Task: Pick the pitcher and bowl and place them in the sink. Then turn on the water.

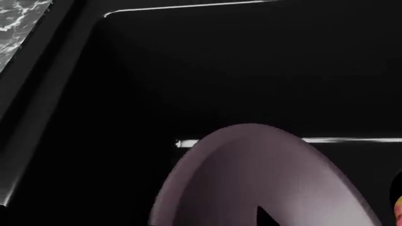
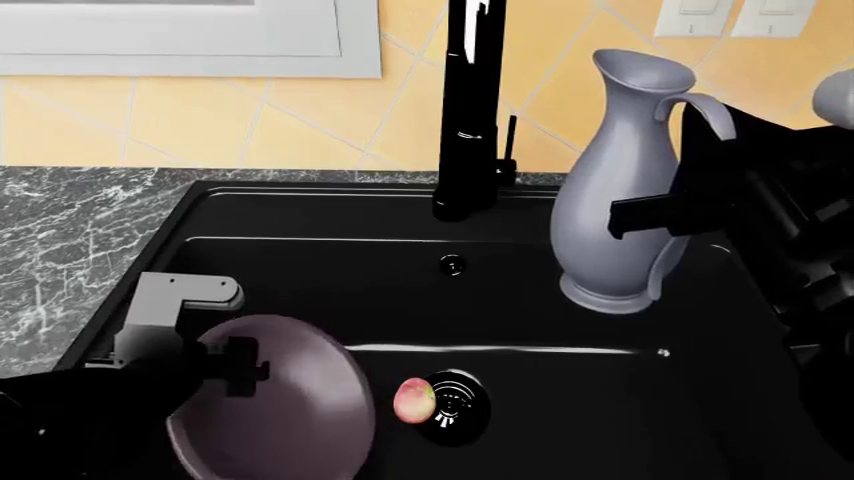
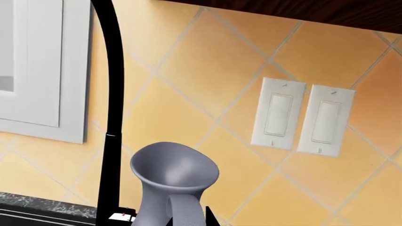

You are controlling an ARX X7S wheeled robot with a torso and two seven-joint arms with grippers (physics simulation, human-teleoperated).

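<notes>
We had both pieces over the sink [image 2: 334, 215] filling the frame's lower half: the pitcher [image 2: 617, 190], upper right, clamped at its handle by the right gripper [image 2: 674, 215], and the bowl [image 2: 287, 410], lower left, gripped at its rim by the left gripper [image 2: 234, 362]. Neither looked released, and the faucet [image 2: 470, 100] at top centre was untouched. Grey marble counter [image 2: 67, 240] lay left, yellow tile wall [image 2: 200, 120] behind.

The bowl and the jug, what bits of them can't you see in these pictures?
- Bowl: its lower edge is cut off by the head view's bottom border; the left wrist view shows only part of its inside.
- Pitcher: in the head view the right arm covers part of its handle; the right wrist view cuts off everything below the neck.
- Right gripper's fingers: too dark against the arm to separate.
- Sink: its front wall is out of frame.
</notes>
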